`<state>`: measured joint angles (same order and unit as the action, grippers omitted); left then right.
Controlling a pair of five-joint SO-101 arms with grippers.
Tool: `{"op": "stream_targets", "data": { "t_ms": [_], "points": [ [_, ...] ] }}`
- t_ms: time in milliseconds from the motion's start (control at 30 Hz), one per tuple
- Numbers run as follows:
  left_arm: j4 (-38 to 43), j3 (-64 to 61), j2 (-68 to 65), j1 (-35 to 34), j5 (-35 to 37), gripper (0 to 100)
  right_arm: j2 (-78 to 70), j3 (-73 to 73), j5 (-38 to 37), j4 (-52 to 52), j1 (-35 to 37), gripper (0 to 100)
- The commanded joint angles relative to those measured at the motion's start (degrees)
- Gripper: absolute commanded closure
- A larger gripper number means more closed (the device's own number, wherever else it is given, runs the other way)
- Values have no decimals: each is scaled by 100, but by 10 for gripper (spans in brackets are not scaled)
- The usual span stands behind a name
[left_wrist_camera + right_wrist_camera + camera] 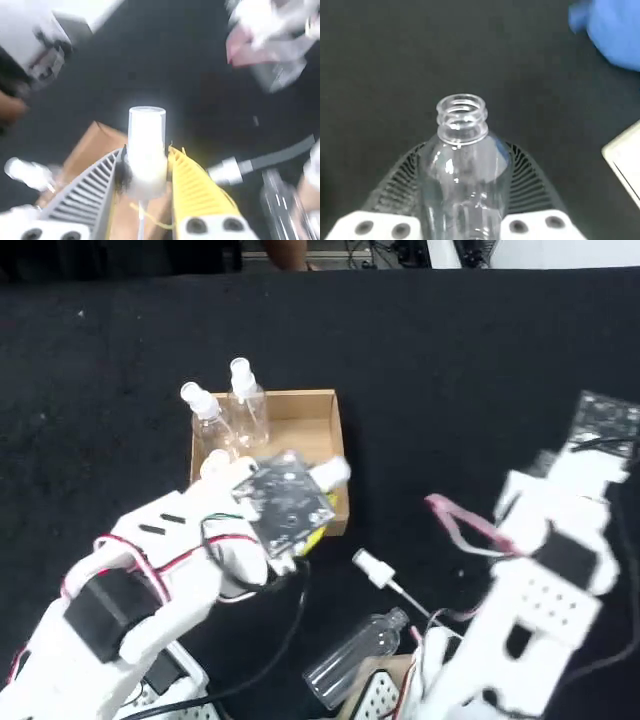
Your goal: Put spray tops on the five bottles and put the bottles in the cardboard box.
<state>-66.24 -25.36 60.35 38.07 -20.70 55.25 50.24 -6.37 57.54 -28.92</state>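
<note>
High view: two capped bottles (245, 405) stand in the far left corner of the cardboard box (300, 425). A loose spray top (375, 570) lies on the bench (450, 360) to the box's near right.

Left wrist view: the left tool (146, 151) pinches a white spray top (146, 132) above the box.

Right wrist view: the right tool (467, 147) clamps an open-necked bottle (462, 125).

Capping seems to be the step in hand. The next move calls for seating the held top on that neck.

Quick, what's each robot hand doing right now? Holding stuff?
Left hand: closed, holding a spray top.
Right hand: closed, holding a bottle with no top on.
</note>
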Motion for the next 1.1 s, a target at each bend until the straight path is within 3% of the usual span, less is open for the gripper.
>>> {"op": "stream_targets", "data": {
  "t_ms": [0, 333, 633, 767, 933, 1067],
  "points": [
    [765, 365, 185, -75, 448, 970, 813, 453, 545, -879, 1055, 988],
    [2374, 321, 193, -84, 1213, 970, 2466, 2993, 985, -3130, 2330, 988],
    [3710, 312, 132, -31, 2048, 970, 4295, 3899, 985, -3130, 3604, 988],
    [4158, 92, 132, -22, 2523, 970, 4998, 3960, 985, -2673, 3991, 988],
    [4633, -127, 132, 4, 3262, 970, 5341, 4004, 967, -2453, 4185, 988],
    [4853, -110, 123, 409, 3402, 970, 5279, 3996, 976, -2453, 4193, 988]
  ]
}}
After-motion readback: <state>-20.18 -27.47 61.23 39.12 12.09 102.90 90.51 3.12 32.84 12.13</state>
